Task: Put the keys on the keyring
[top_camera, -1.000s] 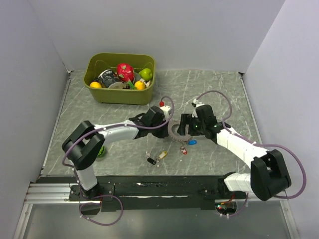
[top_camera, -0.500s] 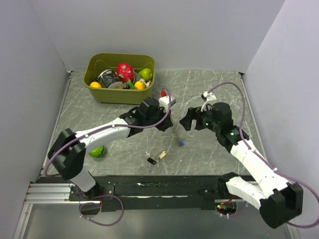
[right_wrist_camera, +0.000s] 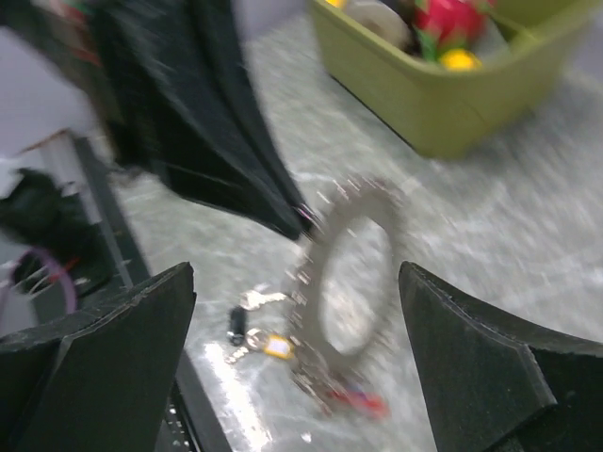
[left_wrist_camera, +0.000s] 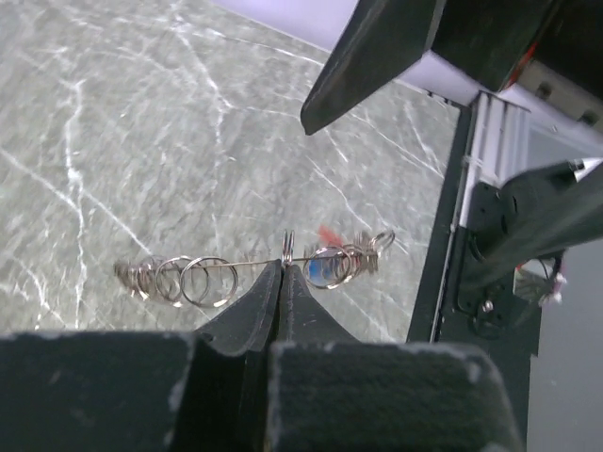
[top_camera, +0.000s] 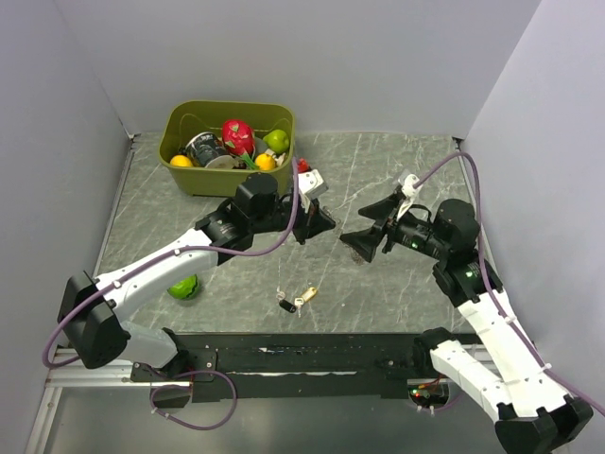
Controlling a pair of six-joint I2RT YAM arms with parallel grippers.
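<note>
My left gripper (top_camera: 324, 225) is raised above the middle of the table and shut on the thin wire of the keyring (left_wrist_camera: 236, 266), which hangs in the air. Several small rings and red and blue tags (left_wrist_camera: 327, 247) are strung on it. In the right wrist view the keyring (right_wrist_camera: 350, 273) is blurred and dangles from the left fingertip (right_wrist_camera: 300, 217), a red tag at its bottom. My right gripper (top_camera: 359, 236) is wide open and empty, just right of the ring. The keys (top_camera: 294, 302), black-headed (right_wrist_camera: 236, 325) and yellow-headed (right_wrist_camera: 279, 347), lie on the table below.
An olive bin (top_camera: 194, 176) with fruit and cans stands at the back left, also in the right wrist view (right_wrist_camera: 443, 113). A green round fruit (top_camera: 182, 287) lies beside the left arm. Grey walls close in the sides and back.
My left gripper has lifted the keyring higher. My right gripper has risen too.
</note>
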